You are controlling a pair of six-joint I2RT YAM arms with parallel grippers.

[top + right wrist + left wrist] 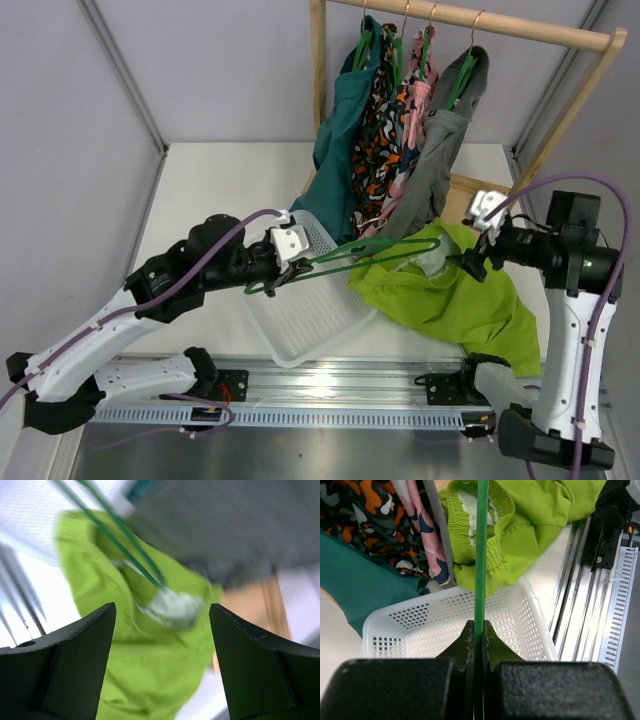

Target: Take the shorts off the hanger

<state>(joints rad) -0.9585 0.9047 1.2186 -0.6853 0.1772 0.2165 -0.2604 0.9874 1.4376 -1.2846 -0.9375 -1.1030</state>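
Observation:
The lime green shorts (450, 290) lie spread on the table at the right, the waistband now off the far end of a green hanger (375, 252). My left gripper (285, 268) is shut on the hanger's near end; in the left wrist view the green hanger rod (481, 555) runs up from between the closed fingers over the shorts (520, 525). My right gripper (470, 262) is open and empty, just right of the waistband. In the right wrist view the shorts (150, 670) and the hanger's end (125, 547) lie ahead of its spread fingers.
A white perforated basket (310, 320) sits under the hanger, also in the left wrist view (445, 625). A wooden rack (480, 22) at the back holds teal, patterned, pink and grey garments (390, 130) on hangers. A metal rail (330, 400) runs along the near edge.

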